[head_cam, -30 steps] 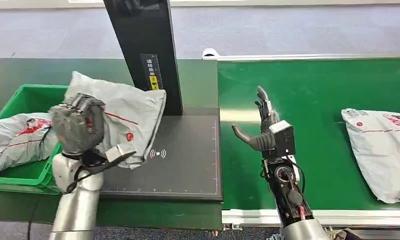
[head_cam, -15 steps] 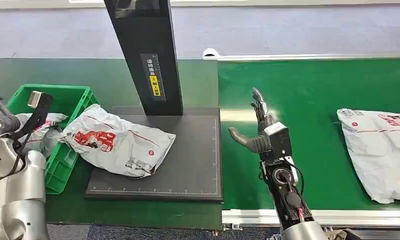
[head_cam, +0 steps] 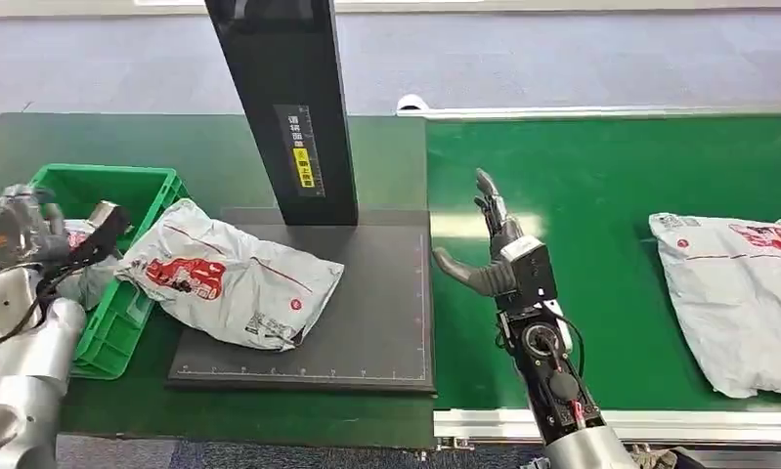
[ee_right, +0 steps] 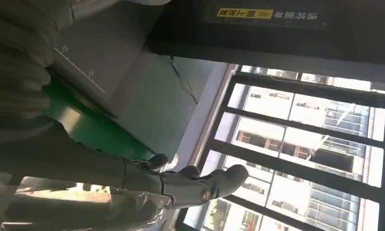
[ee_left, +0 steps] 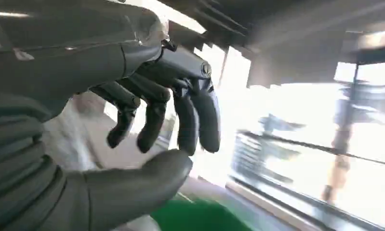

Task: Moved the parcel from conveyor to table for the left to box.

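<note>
Right hand [head_cam: 484, 256] stands upright over the near edge of the conveyor [head_cam: 611, 176], fingers spread, thumb out toward the black pad [head_cam: 367, 322], holding nothing. It has drifted slightly toward the pad over the last second.

Left hand [head_cam: 20, 230] is low at the near left, beside the green bin [head_cam: 132, 308]. The wrist view shows its fingers [ee_left: 195, 120] curled loosely toward the thumb with nothing between them. A second ago this hand gripped the parcel [head_cam: 230, 283] in the air; now it has let go and pulled back.

That parcel lies flat on the pad, one end overhanging the bin's rim; boxing looks unfinished. Its long axis runs from the bin end, farther left, down to the nearer right, printed face up.

Farther right, a second parcel [head_cam: 738, 293] rides the conveyor, edged slightly leftward. Behind the pad rises the black post [head_cam: 283, 107].
</note>
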Robot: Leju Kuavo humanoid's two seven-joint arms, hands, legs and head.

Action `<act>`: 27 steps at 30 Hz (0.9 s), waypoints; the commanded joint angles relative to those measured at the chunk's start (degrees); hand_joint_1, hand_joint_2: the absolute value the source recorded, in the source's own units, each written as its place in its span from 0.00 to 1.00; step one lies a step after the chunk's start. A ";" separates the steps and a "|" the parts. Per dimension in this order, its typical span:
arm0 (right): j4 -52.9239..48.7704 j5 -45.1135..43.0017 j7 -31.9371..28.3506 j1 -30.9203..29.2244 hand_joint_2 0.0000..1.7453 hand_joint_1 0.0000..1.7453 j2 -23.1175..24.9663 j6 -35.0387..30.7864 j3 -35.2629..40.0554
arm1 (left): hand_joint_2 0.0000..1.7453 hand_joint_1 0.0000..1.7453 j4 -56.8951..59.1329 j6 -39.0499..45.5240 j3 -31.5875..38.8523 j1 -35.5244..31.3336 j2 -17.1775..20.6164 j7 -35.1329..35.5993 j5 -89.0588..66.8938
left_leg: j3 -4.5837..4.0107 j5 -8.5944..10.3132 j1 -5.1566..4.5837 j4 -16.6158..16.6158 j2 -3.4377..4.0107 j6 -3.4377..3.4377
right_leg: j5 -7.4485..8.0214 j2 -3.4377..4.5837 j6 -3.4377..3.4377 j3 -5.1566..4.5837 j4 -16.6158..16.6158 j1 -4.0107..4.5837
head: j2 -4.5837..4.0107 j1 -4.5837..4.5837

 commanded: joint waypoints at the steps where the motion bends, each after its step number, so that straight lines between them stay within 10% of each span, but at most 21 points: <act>1: 6.78 0.58 -1.03 -3.36 1.00 0.00 -0.73 0.76 1.83 | 1.00 0.00 -29.91 4.13 -12.68 9.91 -11.32 -18.28 37.51 | -0.19 0.03 0.03 0.08 -0.09 0.08 | 0.05 -0.15 0.05 -0.07 -0.03 0.04 | 0.00 0.07; 12: 7.76 0.61 -1.11 -3.80 1.00 0.00 -1.49 0.57 2.54 | 1.00 0.00 -40.40 -11.76 -20.23 15.76 -7.95 -17.20 54.89 | -0.16 0.02 0.00 0.02 0.21 0.08 | 0.12 0.10 0.03 -0.17 -0.06 0.02 | 0.00 0.04; 17: 11.03 0.86 -1.60 -6.52 1.00 0.00 -1.35 1.40 2.93 | 1.00 0.00 -27.99 -26.80 -32.80 17.45 4.12 4.47 17.62 | -0.04 0.05 -0.04 -0.07 0.20 0.07 | 0.08 0.06 0.01 -0.07 -0.08 -0.03 | 0.00 0.04; 27: 9.13 3.04 1.08 -5.39 1.00 0.00 -0.14 1.06 1.94 | 1.00 0.00 -2.74 -39.17 -37.15 8.61 2.69 14.83 0.42 | -0.06 0.10 -0.01 -0.05 0.12 0.05 | 0.09 -0.02 -0.01 -0.10 -0.06 0.01 | 0.00 0.00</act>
